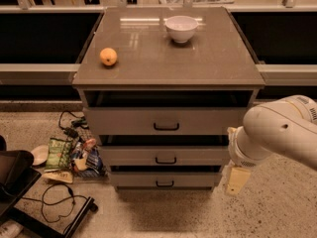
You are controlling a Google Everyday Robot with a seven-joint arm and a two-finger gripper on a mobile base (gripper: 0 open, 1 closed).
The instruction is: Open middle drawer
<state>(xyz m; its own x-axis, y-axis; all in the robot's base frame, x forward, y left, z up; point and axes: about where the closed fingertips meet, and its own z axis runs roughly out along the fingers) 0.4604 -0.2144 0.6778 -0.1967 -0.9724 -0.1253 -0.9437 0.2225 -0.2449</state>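
- Tool hangs right of middle drawer, apart; its grip state I cannot tell.
- Step: approach, nothing gripped yet.
- Next: I must bring it across to the handle.

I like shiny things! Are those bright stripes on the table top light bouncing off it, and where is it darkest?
In the camera view, yes: light glares in pale streaks off the cabinet top near the white bowl. The darkest bands sit above each drawer front, including the middle drawer. A shadow pools on the floor below. The gripper hangs at the cabinet's lower right, evenly lit.
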